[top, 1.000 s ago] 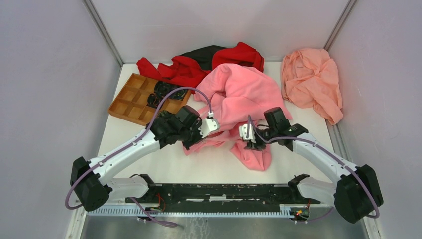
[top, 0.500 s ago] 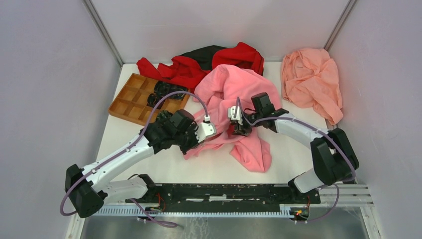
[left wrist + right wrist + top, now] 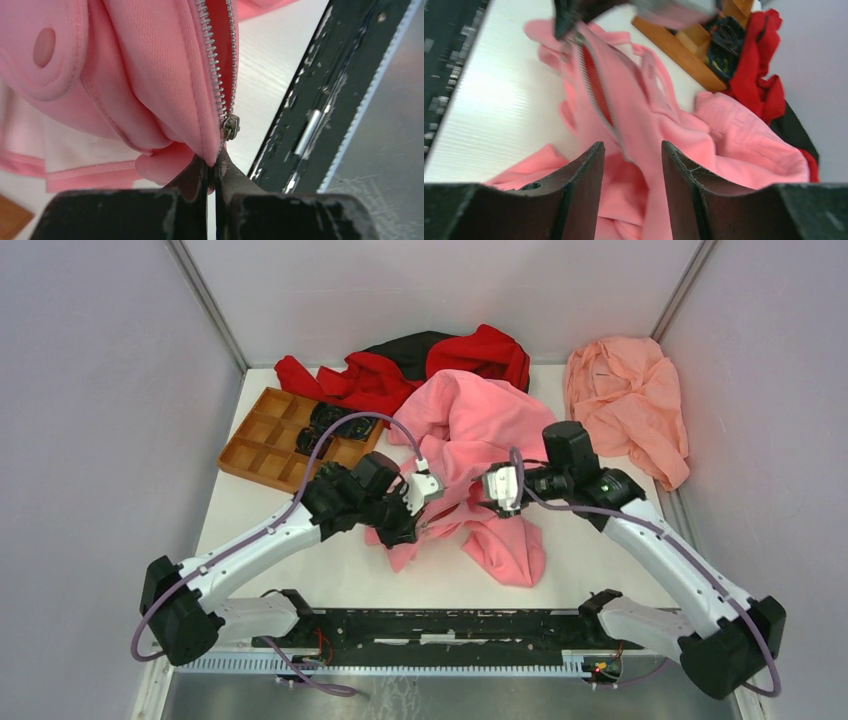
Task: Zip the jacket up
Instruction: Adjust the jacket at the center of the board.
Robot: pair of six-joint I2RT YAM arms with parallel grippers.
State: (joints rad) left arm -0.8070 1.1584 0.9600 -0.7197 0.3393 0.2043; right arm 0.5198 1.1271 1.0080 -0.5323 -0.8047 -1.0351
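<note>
The left gripper (image 3: 212,165) is shut, and the bottom edge of the jacket (image 3: 150,75) is pinched between its jaws. Just beyond the tips, the small metal zipper pull (image 3: 230,127) is seen at the foot of the zipper (image 3: 216,60). From there the two rows of teeth are carried away from the gripper and are parted farther out, with glossy red showing between them.

The right gripper (image 3: 629,165) is held partly open, and nothing is clamped in it. Through the gap between its jaws, the pink fabric and the line of the zipper are seen a little way ahead. The left gripper is glimpsed, blurred, at the far end of that line.

The rest of the jacket is bunched on the tabletop (image 3: 300,580), between the two grippers and beyond them. A wooden compartment tray (image 3: 262,445) is set beyond the left gripper, off to its left. A red-and-black garment (image 3: 400,365) is heaped past the jacket. A salmon cloth (image 3: 625,405) is laid to the right of the right gripper, well apart from it.
</note>
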